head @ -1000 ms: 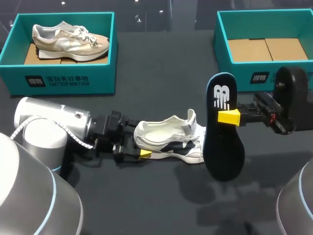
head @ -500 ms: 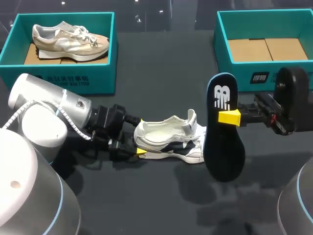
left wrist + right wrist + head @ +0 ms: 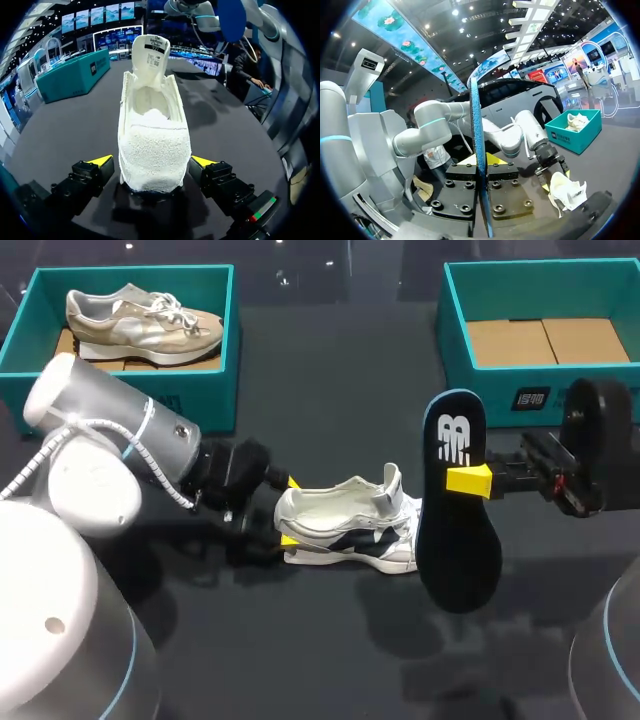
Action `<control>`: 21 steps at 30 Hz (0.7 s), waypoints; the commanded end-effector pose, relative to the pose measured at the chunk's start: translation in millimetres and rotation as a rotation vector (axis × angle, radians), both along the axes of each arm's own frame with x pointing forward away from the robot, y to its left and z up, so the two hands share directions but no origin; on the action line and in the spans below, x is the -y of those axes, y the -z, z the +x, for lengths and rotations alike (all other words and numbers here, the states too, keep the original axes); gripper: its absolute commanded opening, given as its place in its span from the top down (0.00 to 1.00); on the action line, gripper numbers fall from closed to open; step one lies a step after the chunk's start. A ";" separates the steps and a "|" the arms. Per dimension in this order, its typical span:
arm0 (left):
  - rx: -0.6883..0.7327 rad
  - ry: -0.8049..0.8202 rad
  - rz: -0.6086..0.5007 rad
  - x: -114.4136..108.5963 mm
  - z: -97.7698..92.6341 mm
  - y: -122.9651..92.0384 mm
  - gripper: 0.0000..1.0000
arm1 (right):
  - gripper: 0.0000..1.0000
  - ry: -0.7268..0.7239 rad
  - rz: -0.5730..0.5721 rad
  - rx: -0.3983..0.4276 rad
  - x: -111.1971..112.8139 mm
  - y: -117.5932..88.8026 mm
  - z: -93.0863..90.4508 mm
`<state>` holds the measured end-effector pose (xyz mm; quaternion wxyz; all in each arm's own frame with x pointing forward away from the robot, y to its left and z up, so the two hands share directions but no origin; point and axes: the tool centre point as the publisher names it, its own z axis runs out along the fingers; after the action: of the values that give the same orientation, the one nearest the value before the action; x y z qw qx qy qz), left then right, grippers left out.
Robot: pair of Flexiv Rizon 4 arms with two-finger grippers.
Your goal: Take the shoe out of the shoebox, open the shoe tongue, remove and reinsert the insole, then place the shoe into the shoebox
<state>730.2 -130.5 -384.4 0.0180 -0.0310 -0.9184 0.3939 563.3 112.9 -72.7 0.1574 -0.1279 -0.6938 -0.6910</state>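
Our left gripper [image 3: 151,162] stands open astride the heel of the white sneaker [image 3: 350,528] on the table [image 3: 330,400], our right gripper [image 3: 468,480] clamped on the upright insole [image 3: 458,550], so we judge the unheld sneaker may skid when the insole is pushed in.

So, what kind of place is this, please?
Probably a robot bench for shoe-handling trials: a teal shoebox holding a beige sneaker, a second teal shoebox, a white sneaker on the dark table, and the right gripper shut on a dark insole.
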 end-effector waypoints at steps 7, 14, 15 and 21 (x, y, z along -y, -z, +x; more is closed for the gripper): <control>0.024 -0.001 0.286 1.4 0.6 -10.9 0.00 | 1.00 0.037 -0.013 0.001 1.4 -1.6 -8.1; 0.066 -0.023 0.381 3.0 2.3 -18.9 0.00 | 1.00 0.037 -0.013 0.001 1.4 -1.6 -8.1; 0.063 -0.016 0.393 2.7 1.6 -20.5 0.00 | 1.00 0.037 -0.013 0.001 1.4 -1.6 -8.1; 0.031 -0.023 0.532 3.8 2.4 -29.0 0.00 | 1.00 0.037 -0.013 0.001 1.4 -1.6 -8.1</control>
<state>731.4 -132.2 -365.9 -0.0056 -0.0252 -0.9739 0.2253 563.4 113.0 -72.7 0.1537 -0.1311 -0.6942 -0.6909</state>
